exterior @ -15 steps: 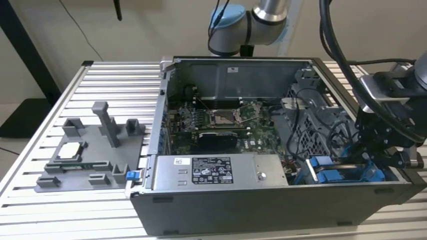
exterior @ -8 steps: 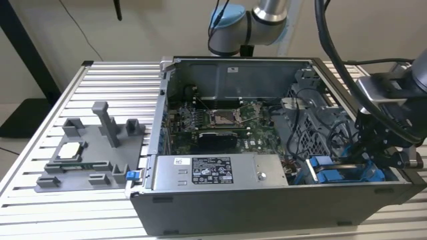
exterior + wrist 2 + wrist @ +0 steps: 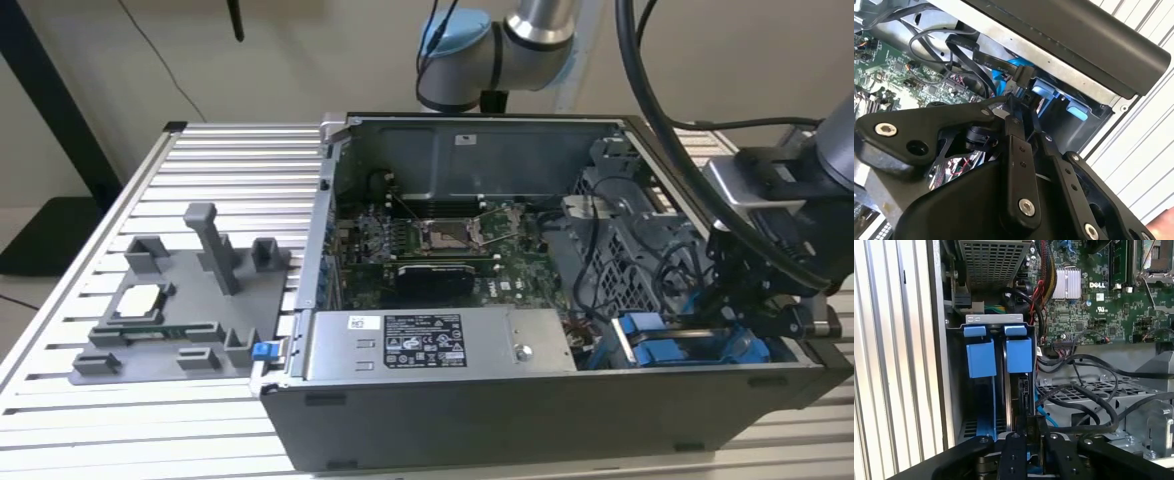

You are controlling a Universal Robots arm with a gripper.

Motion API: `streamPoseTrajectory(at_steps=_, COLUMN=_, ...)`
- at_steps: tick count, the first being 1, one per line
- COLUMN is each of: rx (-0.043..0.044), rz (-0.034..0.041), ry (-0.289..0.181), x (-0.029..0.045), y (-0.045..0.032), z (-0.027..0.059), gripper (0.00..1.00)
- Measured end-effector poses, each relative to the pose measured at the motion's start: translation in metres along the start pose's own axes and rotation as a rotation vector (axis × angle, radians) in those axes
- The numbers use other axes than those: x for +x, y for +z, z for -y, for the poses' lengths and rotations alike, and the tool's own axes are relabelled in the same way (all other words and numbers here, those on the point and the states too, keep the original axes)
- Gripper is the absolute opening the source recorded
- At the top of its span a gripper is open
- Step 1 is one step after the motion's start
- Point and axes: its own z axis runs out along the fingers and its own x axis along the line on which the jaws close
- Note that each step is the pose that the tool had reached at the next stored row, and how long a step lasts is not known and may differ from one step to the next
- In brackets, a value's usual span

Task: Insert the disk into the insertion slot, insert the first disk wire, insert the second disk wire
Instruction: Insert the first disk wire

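The insertion slot (image 3: 994,319) is a grey metal bay with two blue tabs, at the case's front corner on the exterior view's right (image 3: 667,350). A dark, narrow edge of the disk (image 3: 1023,390) shows standing in the bay under one blue tab. My gripper (image 3: 1031,432) hangs right over that edge, inside the case (image 3: 731,335). In the second wrist view its fingers (image 3: 1013,130) come together at the tips, gripper (image 3: 1016,100) shut near the black connector of a flat disk wire (image 3: 1021,75) beside the blue tabs. A thin blue wire (image 3: 1046,417) runs next to the disk.
Black cables (image 3: 1089,390) loop over the perforated cage beside the bay. The motherboard (image 3: 454,240) and the silver power supply (image 3: 427,345) lie in the open case. A grey fixture with posts (image 3: 187,300) stands on the slatted table at the exterior view's left.
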Motion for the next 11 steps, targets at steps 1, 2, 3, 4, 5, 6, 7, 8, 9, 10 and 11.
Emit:
streamPoseTrajectory(at_steps=1, rx=0.0000, rz=0.0000, ry=0.000, x=0.0000, y=0.0003, z=-0.0001, gripper=0.00)
streamPoseTrajectory(at_steps=2, rx=0.0001, rz=-0.0002, ry=0.000, x=0.0001, y=0.0008, z=-0.0001, gripper=0.00)
streamPoseTrajectory(at_steps=3, rx=0.0002, rz=-0.0002, ry=0.000, x=0.0003, y=0.0020, z=-0.0003, gripper=0.00)
streamPoseTrajectory(at_steps=4, rx=0.0003, rz=-0.0009, ry=0.000, x=0.0006, y=0.0035, z=-0.0003, gripper=0.00)
streamPoseTrajectory(at_steps=5, rx=0.0004, rz=-0.0026, ry=0.000, x=0.0008, y=0.0046, z=-0.0003, gripper=0.00)
streamPoseTrajectory(at_steps=6, rx=0.0004, rz=-0.0042, ry=0.000, x=0.0010, y=0.0057, z=-0.0003, gripper=0.00)
streamPoseTrajectory(at_steps=7, rx=0.0002, rz=-0.0051, ry=0.000, x=0.0011, y=0.0066, z=-0.0004, gripper=0.00)
streamPoseTrajectory(at_steps=8, rx=-0.0001, rz=-0.0044, ry=0.000, x=0.0013, y=0.0070, z=-0.0006, gripper=0.00)
streamPoseTrajectory(at_steps=9, rx=0.0001, rz=-0.0040, ry=0.000, x=0.0014, y=0.0073, z=-0.0007, gripper=1.00)
streamPoseTrajectory(at_steps=10, rx=0.0002, rz=-0.0031, ry=0.000, x=0.0013, y=0.0071, z=-0.0006, gripper=1.00)
streamPoseTrajectory(at_steps=11, rx=0.0001, rz=-0.0023, ry=0.000, x=0.0011, y=0.0065, z=-0.0006, gripper=1.00)
